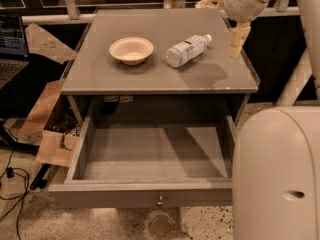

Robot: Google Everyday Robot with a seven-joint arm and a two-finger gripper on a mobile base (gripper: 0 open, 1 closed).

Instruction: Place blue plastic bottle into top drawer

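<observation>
The blue plastic bottle lies on its side on the grey cabinet top, cap pointing back right, to the right of a cream bowl. The top drawer is pulled open below; its inside shows nothing in it, and a small metal knob sits on its front. My gripper hangs above the cabinet's back right corner, just right of the bottle's cap and apart from it. It is open and holds nothing.
A large white link of my arm fills the lower right and covers the drawer's right end. A laptop, cardboard boxes and floor cables are at the left. White rails run behind the cabinet.
</observation>
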